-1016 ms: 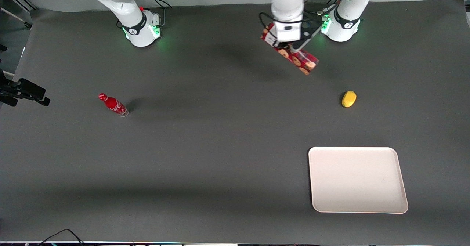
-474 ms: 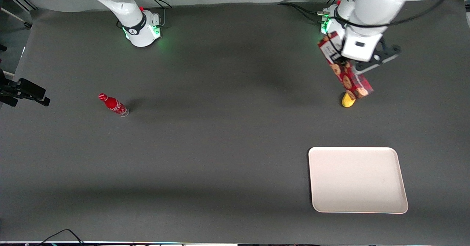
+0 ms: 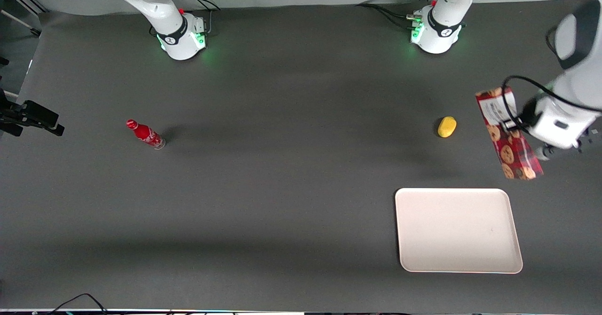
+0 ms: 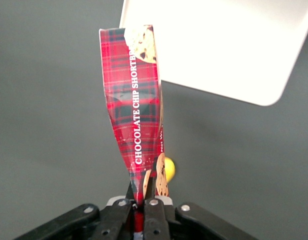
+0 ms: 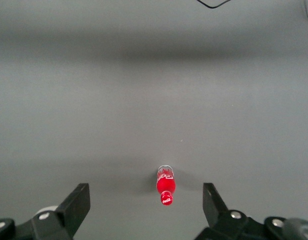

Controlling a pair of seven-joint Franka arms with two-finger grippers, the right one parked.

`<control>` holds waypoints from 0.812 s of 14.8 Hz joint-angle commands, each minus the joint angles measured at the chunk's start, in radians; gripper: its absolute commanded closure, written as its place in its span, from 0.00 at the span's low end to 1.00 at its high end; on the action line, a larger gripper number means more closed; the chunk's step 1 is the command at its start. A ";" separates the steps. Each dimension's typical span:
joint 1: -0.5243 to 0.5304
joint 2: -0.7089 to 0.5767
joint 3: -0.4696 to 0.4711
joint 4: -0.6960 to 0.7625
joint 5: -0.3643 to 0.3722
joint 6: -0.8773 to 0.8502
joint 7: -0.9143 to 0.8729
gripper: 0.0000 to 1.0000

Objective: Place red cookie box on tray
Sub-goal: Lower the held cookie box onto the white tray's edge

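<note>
Red cookie box [image 3: 507, 134] in gripper [image 4: 144, 202], long axis toward tray [image 3: 458, 230]

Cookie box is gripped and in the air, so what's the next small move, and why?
Probably carry it nearer the front camera until it hangs over the tray. The gripper is shut on the red cookie box, held off the table beside the yellow object, and the tray's nearest rim lies just short of the box's lower end.
</note>
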 commanded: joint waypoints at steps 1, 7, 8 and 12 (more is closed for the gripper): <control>-0.036 0.176 0.036 0.113 0.115 0.051 0.048 1.00; -0.424 0.216 0.497 0.113 0.087 0.183 0.198 1.00; -0.465 0.223 0.549 0.113 0.069 0.200 0.238 1.00; -0.580 0.287 0.705 0.110 0.015 0.283 0.366 1.00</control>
